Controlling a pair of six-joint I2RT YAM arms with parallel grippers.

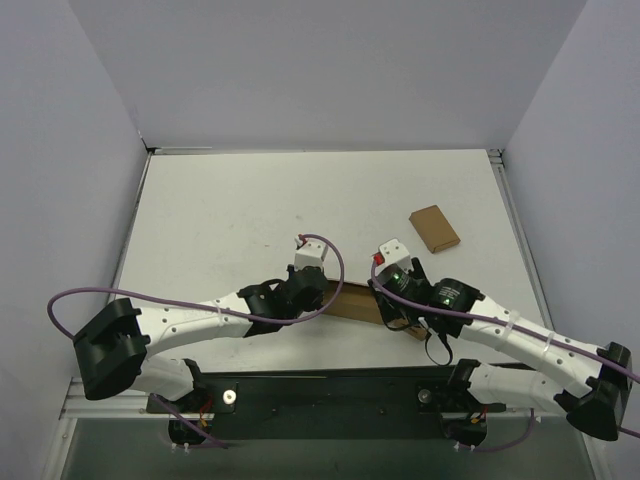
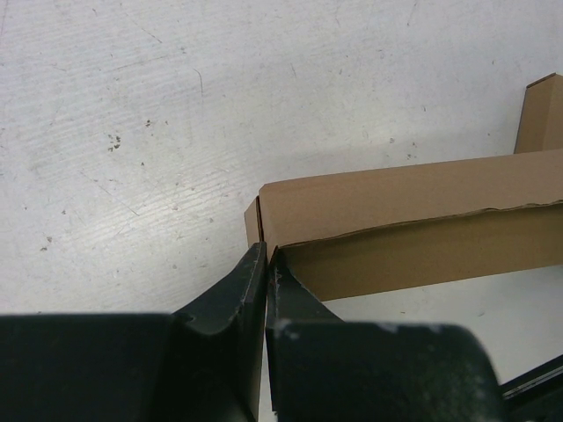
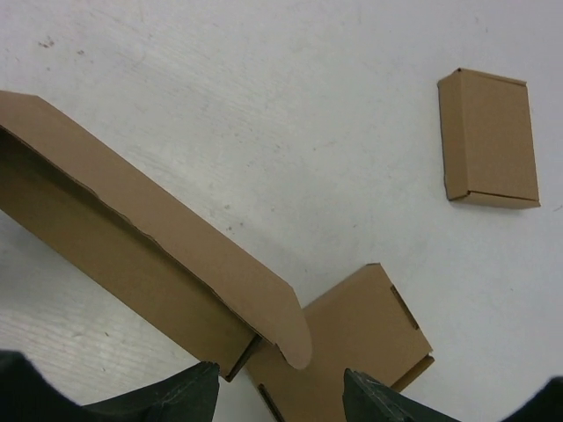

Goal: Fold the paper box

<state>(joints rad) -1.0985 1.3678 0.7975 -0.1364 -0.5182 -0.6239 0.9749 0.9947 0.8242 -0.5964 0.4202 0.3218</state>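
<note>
a long, plain brown cardboard paper box [image 1: 352,302], partly folded into a narrow open-sided shape, is held up above the white tabletop [image 1: 250,200] near its front edge, between the two arms. the left hand [image 1: 318,296] is meeting its left end and the right hand [image 1: 385,305] is sitting at its right end.

in the left wrist view, the left hand [image 2: 266,255] is pinching almost fully shut on the thin cardboard at the end corner of the paper box [image 2: 405,220], with both dark fingers [image 2: 237,299] pressing together around that edge. the box is running away to the right, its top panel lying over a lower wall with a slit showing between them.

in the right wrist view, the right hand [image 3: 281,391] is standing open with its fingers well apart and gripping nothing. the rounded flap end of the paper box [image 3: 149,255] is reaching down into the gap, close to the left-side finger [image 3: 189,391].

a small flat brown cardboard box [image 3: 361,334] is lying just beside that end, partly tucked under the flap. another compact brown rectangular cardboard box [image 1: 434,228] is resting well apart, farther back on the right of the tabletop.
</note>
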